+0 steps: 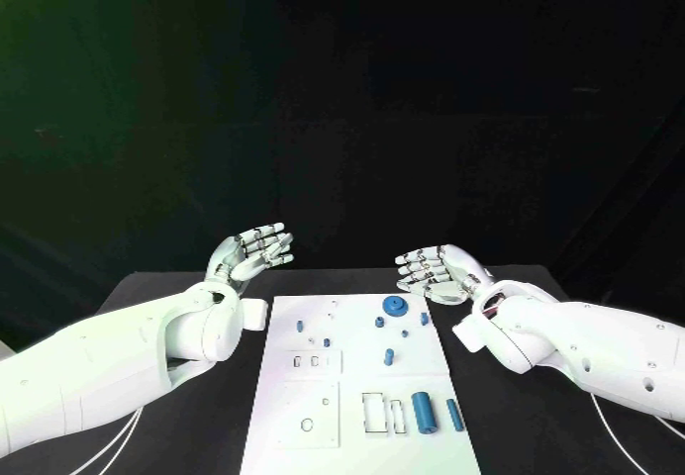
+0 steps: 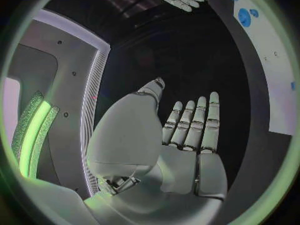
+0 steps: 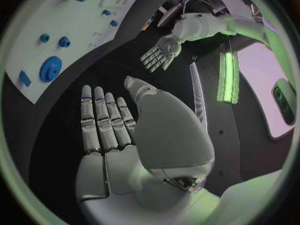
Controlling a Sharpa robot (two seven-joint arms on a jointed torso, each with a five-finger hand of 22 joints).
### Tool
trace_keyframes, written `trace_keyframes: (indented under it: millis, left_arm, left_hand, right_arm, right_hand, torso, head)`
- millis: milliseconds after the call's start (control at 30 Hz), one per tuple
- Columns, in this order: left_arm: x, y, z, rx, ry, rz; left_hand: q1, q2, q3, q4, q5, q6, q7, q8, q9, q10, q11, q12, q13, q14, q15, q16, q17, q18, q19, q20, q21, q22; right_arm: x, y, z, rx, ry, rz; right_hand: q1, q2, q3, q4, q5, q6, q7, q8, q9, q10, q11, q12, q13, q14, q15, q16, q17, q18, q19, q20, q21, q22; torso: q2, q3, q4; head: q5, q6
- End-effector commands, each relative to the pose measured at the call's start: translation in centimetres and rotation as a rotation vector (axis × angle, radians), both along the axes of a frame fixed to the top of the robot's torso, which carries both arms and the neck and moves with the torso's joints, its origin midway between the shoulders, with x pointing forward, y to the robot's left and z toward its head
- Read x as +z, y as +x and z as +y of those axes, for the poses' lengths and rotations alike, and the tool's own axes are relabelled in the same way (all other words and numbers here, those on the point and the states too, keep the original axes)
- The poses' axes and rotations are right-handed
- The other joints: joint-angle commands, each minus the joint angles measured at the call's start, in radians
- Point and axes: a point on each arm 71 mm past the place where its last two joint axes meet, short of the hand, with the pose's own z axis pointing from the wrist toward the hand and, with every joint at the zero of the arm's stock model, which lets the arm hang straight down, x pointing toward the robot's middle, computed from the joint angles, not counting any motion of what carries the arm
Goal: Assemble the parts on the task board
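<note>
Black table point(image 1: 171, 297) surface carries the white task board point(image 1: 357, 435) at its centre, running from close to the far edge towards the near edge. Both hands are raised beyond the board's far edge: the left hand point(image 1: 251, 251) off the far-left corner, the right hand point(image 1: 440, 274) off the far-right corner. Each is open with fingers extended and apart, holding nothing. On the board, a blue round disc point(image 1: 396, 306) lies near the far edge, small blue pegs point(image 1: 387, 356) are scattered mid-board, and a blue cylinder point(image 1: 423, 412) with a slimmer blue pin point(image 1: 455, 415) lies by the near-right corner, beside rectangular slots point(image 1: 372, 413). No part appears assembled yet. Judged procedure: select one part, lower the nearer hand directly over it, close the fingertips on opposite sides, lift clear, then align it with its matching recess before pressing. Avoid sweeping adjacent loose pegs.
</note>
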Motion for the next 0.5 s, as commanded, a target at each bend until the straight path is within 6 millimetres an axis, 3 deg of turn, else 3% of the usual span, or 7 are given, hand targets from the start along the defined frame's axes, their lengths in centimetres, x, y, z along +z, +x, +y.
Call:
trace_keyframes:
  millis: [33, 300, 400, 500]
  left_arm:
    - [0.6, -0.3, -0.3, -0.068, 0.007, -0.024]
    - [1.4, -1.4, -0.4, -0.124, 0.016, -0.034]
    - [1.7, -2.0, -0.5, -0.147, 0.014, -0.032]
    - [2.0, -2.5, -0.7, -0.176, 0.013, -0.031]
  left_hand:
    - [0.020, -0.011, 0.039, -0.022, 0.002, 0.197, 0.063, 0.087, 0.036, 0.270, -0.034, 0.054, 0.017, 0.259, -0.062, 0.113, 0.093, 0.038, 0.197, -0.042, 0.097, 0.031]
    - [0.018, -0.041, 0.104, -0.024, 0.001, 0.231, 0.047, 0.102, 0.046, 0.351, -0.058, 0.036, 0.014, 0.336, -0.096, 0.173, 0.184, 0.035, 0.264, -0.082, 0.168, 0.063]
    - [0.014, -0.051, 0.124, -0.027, 0.002, 0.240, 0.043, 0.105, 0.049, 0.378, -0.065, 0.034, 0.016, 0.368, -0.108, 0.212, 0.221, 0.035, 0.286, -0.095, 0.202, 0.081]
    - [0.004, -0.067, 0.152, -0.035, 0.002, 0.247, 0.040, 0.104, 0.053, 0.395, -0.073, 0.021, 0.014, 0.396, -0.123, 0.308, 0.298, 0.032, 0.311, -0.116, 0.277, 0.126]
  right_arm:
    - [0.8, 0.1, 0.4, 0.068, -0.227, -0.129]
    - [1.5, 0.8, 0.7, 0.098, -0.435, -0.153]
    - [1.8, 0.9, 1.0, 0.108, -0.528, -0.173]
    - [2.1, 1.0, 1.4, 0.120, -0.613, -0.194]
  right_hand:
    - [-0.001, -0.047, 0.048, -0.025, -0.018, 0.169, 0.007, 0.039, 0.021, 0.199, -0.048, 0.007, 0.006, 0.209, -0.063, 0.058, 0.055, 0.017, 0.187, -0.059, 0.105, 0.045]
    - [-0.020, -0.080, 0.073, -0.019, -0.031, 0.210, -0.013, 0.041, 0.038, 0.287, -0.076, -0.004, 0.011, 0.298, -0.097, 0.090, 0.139, 0.015, 0.220, -0.094, 0.204, 0.111]
    - [-0.020, -0.092, 0.074, -0.023, -0.029, 0.229, -0.029, 0.043, 0.049, 0.318, -0.097, -0.005, 0.014, 0.404, -0.131, 0.163, 0.212, 0.018, 0.283, -0.127, 0.306, 0.176]
    - [-0.027, -0.114, 0.099, -0.013, -0.024, 0.243, -0.044, 0.041, 0.065, 0.341, -0.114, -0.006, 0.018, 0.477, -0.156, 0.265, 0.328, 0.017, 0.316, -0.154, 0.417, 0.257]
  torso:
    - [0.020, 0.0031, 0.0088]
    - [0.042, 0.0028, 0.0222]
    - [0.051, 0.0025, 0.0272]
    - [0.063, 0.0015, 0.0326]
  head:
    - [-0.006, -0.001]
    - [-0.017, 0.000]
    - [-0.022, -0.001]
    - [-0.030, -0.005]
